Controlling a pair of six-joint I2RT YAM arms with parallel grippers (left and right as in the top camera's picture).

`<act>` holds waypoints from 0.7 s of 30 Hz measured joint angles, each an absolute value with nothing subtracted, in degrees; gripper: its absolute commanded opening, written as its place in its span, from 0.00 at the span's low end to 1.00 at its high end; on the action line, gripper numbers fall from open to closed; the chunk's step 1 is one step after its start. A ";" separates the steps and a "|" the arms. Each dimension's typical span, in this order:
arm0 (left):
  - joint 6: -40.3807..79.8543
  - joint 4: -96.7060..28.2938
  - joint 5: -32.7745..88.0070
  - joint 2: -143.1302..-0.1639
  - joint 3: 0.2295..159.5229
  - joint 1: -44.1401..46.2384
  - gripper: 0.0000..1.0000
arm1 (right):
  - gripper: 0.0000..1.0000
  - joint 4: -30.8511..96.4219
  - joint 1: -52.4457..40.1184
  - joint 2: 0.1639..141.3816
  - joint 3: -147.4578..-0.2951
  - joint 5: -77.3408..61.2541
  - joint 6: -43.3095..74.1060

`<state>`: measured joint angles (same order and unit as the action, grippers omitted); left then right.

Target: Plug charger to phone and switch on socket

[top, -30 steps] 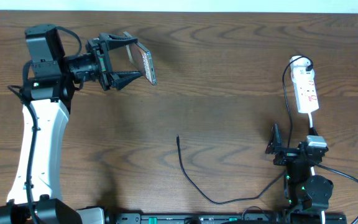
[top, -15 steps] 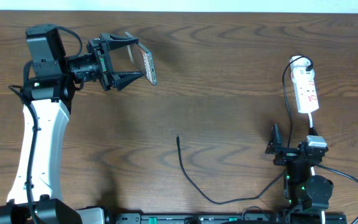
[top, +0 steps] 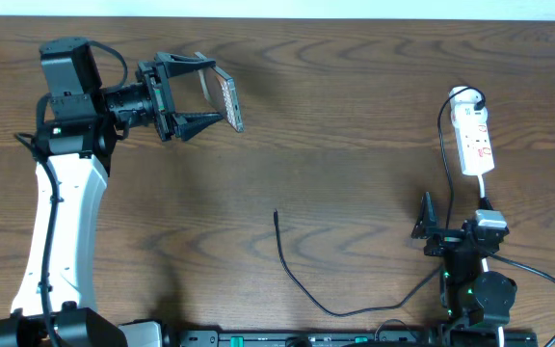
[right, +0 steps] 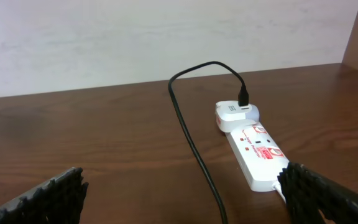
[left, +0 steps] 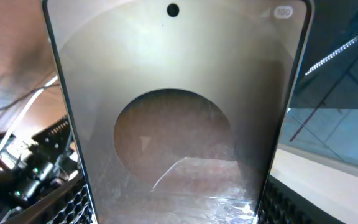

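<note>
- Holding the phone [top: 227, 98] on edge above the table [top: 355, 173], your left gripper [top: 203, 97] is clamped on it; in the wrist view its brownish screen with a dark oval fills the space between the fingers [left: 73, 205]
- Your right gripper [right: 182, 177] has its jaws wide apart, with nothing between them
- The socket [right: 260, 152] lies on the table ahead of your right gripper, slightly to its right; a white adapter [right: 235, 114] sits at its far end
- The charger [top: 297, 280] runs from that adapter past your right gripper; its free tip [top: 276, 214] rests on the table, well apart from both grippers and below the held phone
</note>
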<state>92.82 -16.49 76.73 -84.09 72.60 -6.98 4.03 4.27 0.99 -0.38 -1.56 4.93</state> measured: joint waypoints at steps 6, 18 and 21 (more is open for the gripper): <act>93.82 -16.01 77.73 -84.09 72.60 -6.98 0.07 | 0.99 4.03 4.27 0.99 -0.38 -1.58 4.93; 83.83 -25.15 69.08 -84.09 72.60 -6.96 0.07 | 0.99 4.56 4.27 1.08 -0.62 -4.45 10.83; 80.90 -32.36 63.64 -84.09 72.55 -6.68 0.07 | 0.99 7.73 4.27 2.76 -3.01 -5.82 12.23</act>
